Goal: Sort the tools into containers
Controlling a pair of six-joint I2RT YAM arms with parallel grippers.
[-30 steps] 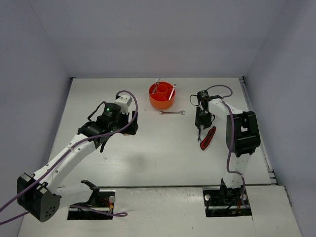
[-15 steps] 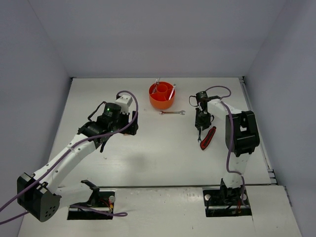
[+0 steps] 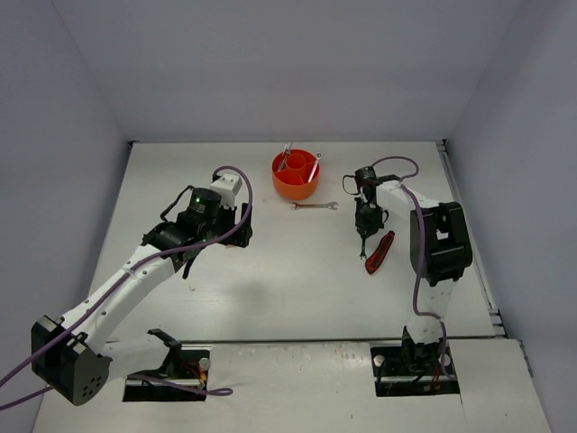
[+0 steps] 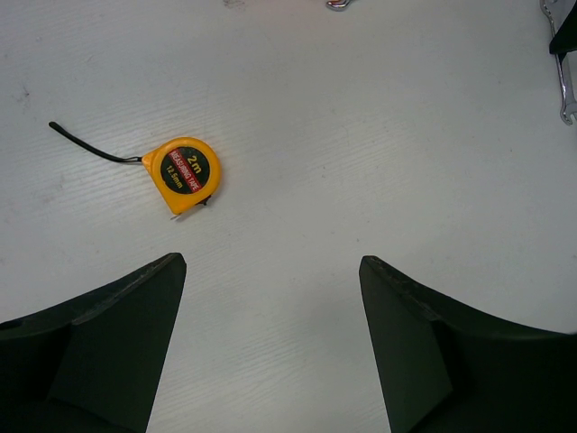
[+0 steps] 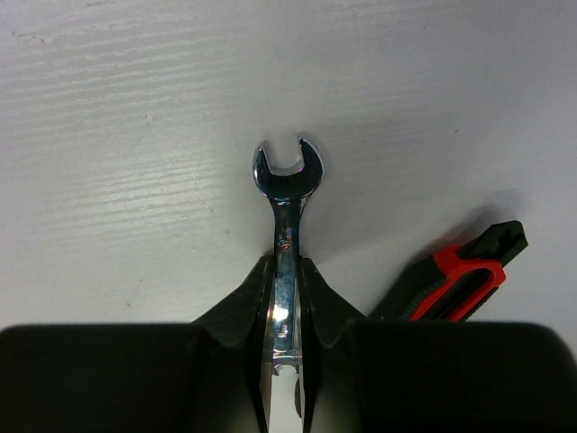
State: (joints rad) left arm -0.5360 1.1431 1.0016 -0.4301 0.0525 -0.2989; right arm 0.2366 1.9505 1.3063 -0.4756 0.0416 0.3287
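My right gripper [image 5: 287, 262] is shut on the shaft of a silver wrench [image 5: 287, 171], whose open end points away over the table; in the top view this gripper [image 3: 362, 236] stands right of centre. A red-black utility knife [image 5: 451, 280] lies just right of it [image 3: 380, 251]. The orange tub [image 3: 296, 177] at the back holds wrenches leaning in its compartments. Another silver wrench [image 3: 315, 206] lies in front of the tub. My left gripper [image 4: 270, 262] hangs open over bare table, with the yellow-black tape measure [image 4: 183, 174] ahead and to its left.
The tape measure's black strap [image 4: 90, 144] trails to its left. The left arm [image 3: 144, 262] stretches diagonally across the left half of the table. Grey walls close in the table on three sides.
The right gripper's jaws have closed onto the wrench, and that gripper has shifted slightly to the left. The left arm has not moved.
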